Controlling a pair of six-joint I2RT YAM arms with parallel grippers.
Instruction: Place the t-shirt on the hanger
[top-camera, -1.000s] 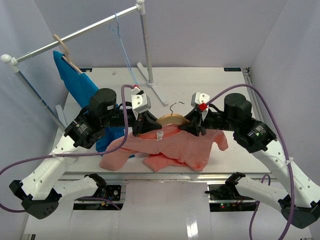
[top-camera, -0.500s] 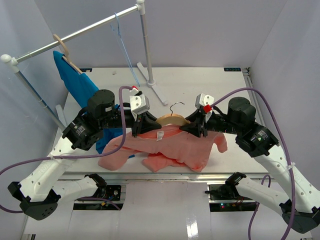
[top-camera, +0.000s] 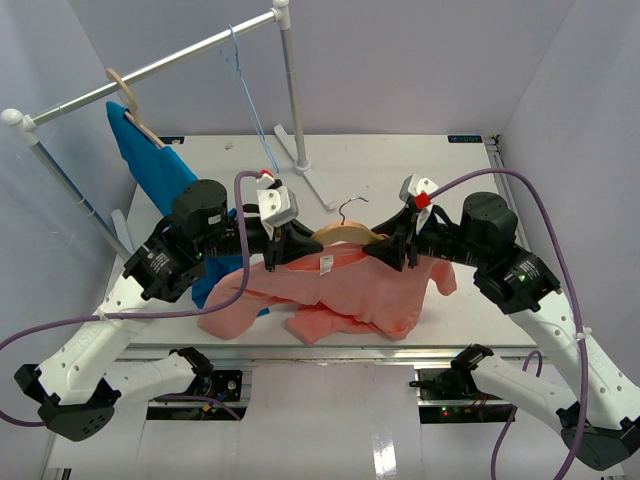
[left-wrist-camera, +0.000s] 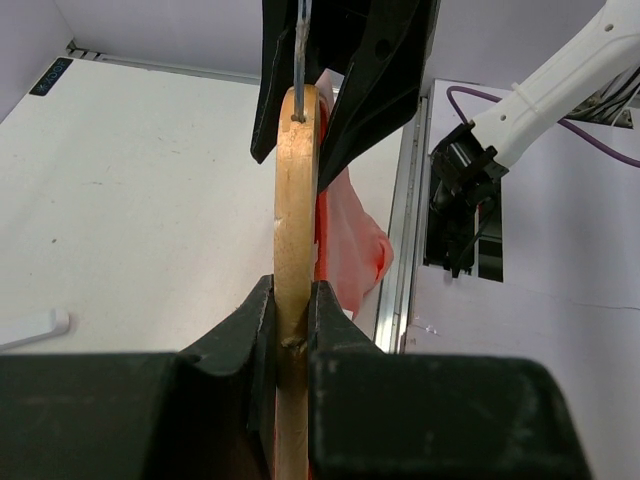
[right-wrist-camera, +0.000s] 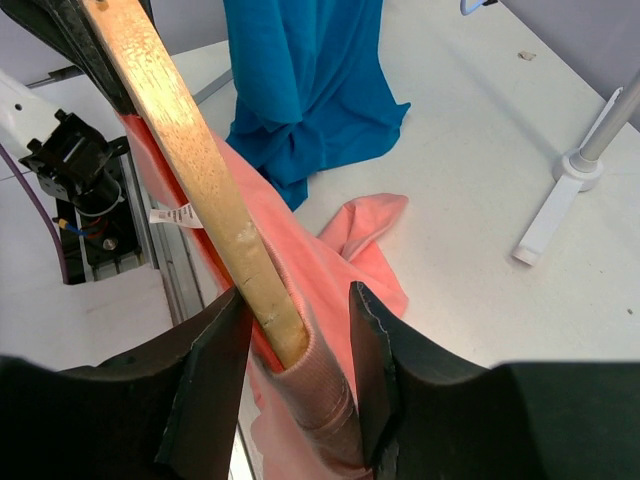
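The wooden hanger (top-camera: 340, 235) is held up between my two grippers above the table's front half, its metal hook pointing back. My left gripper (top-camera: 272, 252) is shut on its left arm; the left wrist view shows the jaws (left-wrist-camera: 293, 300) clamped flat on the wood (left-wrist-camera: 296, 180). The salmon-pink t-shirt (top-camera: 350, 295) hangs below the hanger, its lower part on the table. My right gripper (top-camera: 402, 250) is at the hanger's right end. In the right wrist view, my right gripper (right-wrist-camera: 300, 330) has its fingers around the ribbed collar (right-wrist-camera: 325, 390), with the hanger's end (right-wrist-camera: 215, 215) tucked inside the collar.
A clothes rack rail (top-camera: 190, 50) crosses the back left, its post and foot (top-camera: 310, 180) behind the hanger. A bright blue shirt (top-camera: 160, 175) hangs from a tan hanger (top-camera: 125, 95) and pools by my left arm. A pale-blue wire hanger (top-camera: 245, 90) hangs on the rail.
My right gripper has moved right and a little back, drawing the collar along the hanger's right arm. The hanger and shirt top have risen slightly. My left gripper keeps its hold.
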